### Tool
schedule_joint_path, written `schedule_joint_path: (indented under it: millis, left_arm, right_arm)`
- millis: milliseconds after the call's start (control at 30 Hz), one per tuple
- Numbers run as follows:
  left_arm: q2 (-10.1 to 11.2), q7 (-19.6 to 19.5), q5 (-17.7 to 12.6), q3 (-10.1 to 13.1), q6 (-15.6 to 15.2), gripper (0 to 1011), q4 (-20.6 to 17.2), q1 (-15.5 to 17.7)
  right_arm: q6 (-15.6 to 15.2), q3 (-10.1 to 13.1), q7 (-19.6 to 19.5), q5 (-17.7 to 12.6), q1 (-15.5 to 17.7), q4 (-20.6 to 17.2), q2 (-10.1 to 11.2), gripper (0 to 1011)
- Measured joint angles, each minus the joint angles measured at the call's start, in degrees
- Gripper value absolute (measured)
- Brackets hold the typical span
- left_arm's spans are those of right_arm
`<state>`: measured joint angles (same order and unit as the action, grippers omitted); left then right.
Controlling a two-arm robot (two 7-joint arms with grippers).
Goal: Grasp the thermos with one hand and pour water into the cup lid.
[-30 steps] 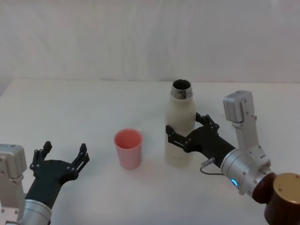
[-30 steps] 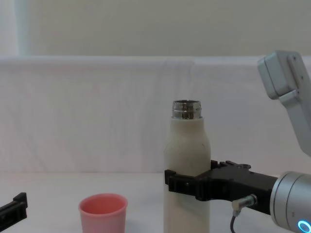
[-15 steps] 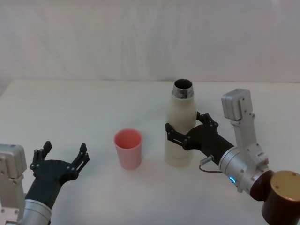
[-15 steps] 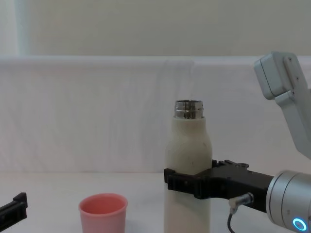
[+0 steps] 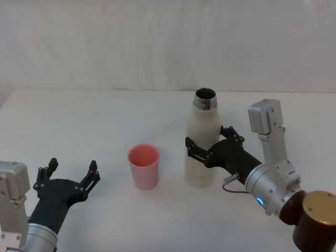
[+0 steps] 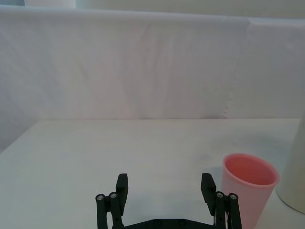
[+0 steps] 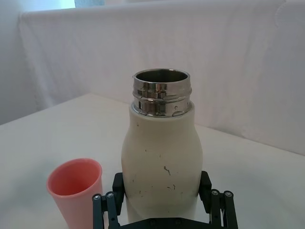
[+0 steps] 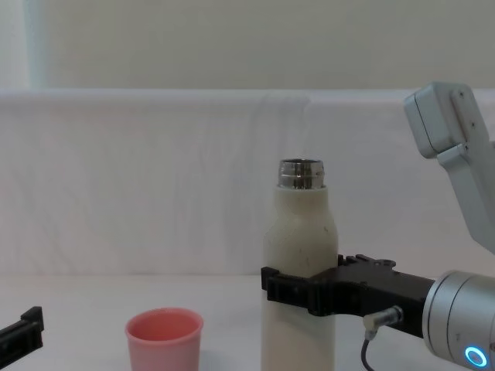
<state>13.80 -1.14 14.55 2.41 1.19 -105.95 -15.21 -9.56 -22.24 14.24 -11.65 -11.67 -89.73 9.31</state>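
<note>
White table [image 5: 94, 121]: right gripper [image 5: 206, 148] clamped on the upright, uncapped thermos [image 5: 201, 142] just right of the empty cup lid [image 5: 143, 166], left gripper [image 5: 71, 176] idle and wide open; grasp looks done, lift/tilt/pour remains.

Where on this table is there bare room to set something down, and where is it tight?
Free: the far strip of table behind the cup lid, and the stretch between the cup lid and the open left tool. Crowded: the narrow gap between the cup lid and the thermos, and the near right, where the right tool straddles the thermos.
</note>
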Motion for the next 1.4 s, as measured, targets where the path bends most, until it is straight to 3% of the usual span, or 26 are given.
schedule_joint_path:
  millis: [567,1000,1233,1400]
  left_arm:
    - [0.0,0.0,0.0,0.0,0.0,1001,0.0,0.0]
    - [0.0,0.0,0.0,0.0,0.0,1001,0.0,0.0]
    - [0.0,0.0,0.0,0.0,0.0,1001,0.0,0.0]
    - [0.0,0.0,0.0,0.0,0.0,1001,0.0,0.0]
  right_arm:
    - [0.0,0.0,0.0,0.0,0.1,-0.1,0.1,955]
    - [2.3,0.3,-0.1,1.2,1.4,-2.8,1.0,955]
    - [3.0,0.3,-1.2,4.5,1.9,-5.5,2.3,955]
    - [3.5,-0.4,-2.3,9.4,1.7,-6.7,3.6,955]
